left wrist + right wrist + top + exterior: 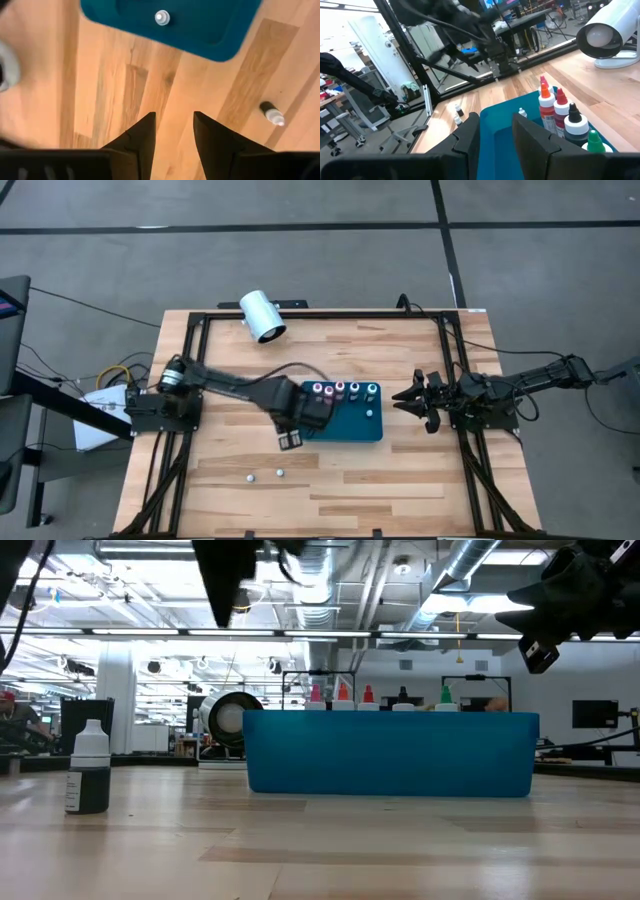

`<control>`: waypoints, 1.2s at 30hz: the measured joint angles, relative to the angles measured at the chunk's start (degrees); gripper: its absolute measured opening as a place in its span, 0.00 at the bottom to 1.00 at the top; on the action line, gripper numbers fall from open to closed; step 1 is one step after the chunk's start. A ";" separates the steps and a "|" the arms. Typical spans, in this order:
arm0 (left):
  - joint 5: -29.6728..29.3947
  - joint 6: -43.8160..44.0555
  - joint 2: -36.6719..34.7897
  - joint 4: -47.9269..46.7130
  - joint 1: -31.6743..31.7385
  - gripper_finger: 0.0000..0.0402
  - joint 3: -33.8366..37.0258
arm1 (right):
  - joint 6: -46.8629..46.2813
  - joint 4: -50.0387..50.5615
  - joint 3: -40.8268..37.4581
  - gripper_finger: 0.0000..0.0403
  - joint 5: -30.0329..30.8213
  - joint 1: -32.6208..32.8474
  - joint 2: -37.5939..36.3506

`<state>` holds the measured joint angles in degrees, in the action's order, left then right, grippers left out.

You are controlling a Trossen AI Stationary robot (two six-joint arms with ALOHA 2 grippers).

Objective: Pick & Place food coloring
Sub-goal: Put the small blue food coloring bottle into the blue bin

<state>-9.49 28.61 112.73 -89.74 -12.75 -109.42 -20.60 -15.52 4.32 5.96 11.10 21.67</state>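
A: What is the surface, and what is around it?

B: It is a surface (400, 470) of light wooden planks with a black frame on its edges. The floor around it is grey. The low view looks across into a big hall with ceiling pipes and bright lamps. At the far edge of the surface lies a white cylinder (263, 316) on its side.

A: Where is the food coloring?

B: Most is in the blue tray (350, 428) near the middle of the surface. A row of bottles (345, 389) stands along the tray's far wall, and two white-capped bottles stand apart from the row inside the tray, one toward the right and one near the left end. Two more small bottles (264, 476) are on the bare wood, near the front and left of the tray. In the low view one dark bottle (88, 780) with a white cap stands upright on the wood.

A: And the left hand?

B: The left hand (291, 440) is over the wood just beside the tray's left near corner. Its fingers (140, 140) are a little apart, with bare wood in the gap. It holds nothing and touches nothing.

A: The right hand?

B: The right hand (406, 398) is just off the tray's right end, pointing at it. Its fingers (467, 137) are also parted, nothing between them.
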 joint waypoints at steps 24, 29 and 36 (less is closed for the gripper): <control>-7.01 51.98 -7.16 2.64 -26.58 0.31 15.42 | 0.95 2.43 0.00 0.25 0.02 -0.01 0.04; -7.72 53.60 -7.87 14.39 -29.46 0.31 21.46 | -3.35 3.33 0.00 0.25 0.00 0.12 0.02; -6.60 54.80 -7.92 22.91 -32.41 0.31 27.30 | -6.38 3.53 0.00 0.25 0.00 0.12 0.02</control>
<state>-16.10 83.41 104.81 -66.83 -45.16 -82.12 -26.98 -11.99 4.32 5.96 11.22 21.69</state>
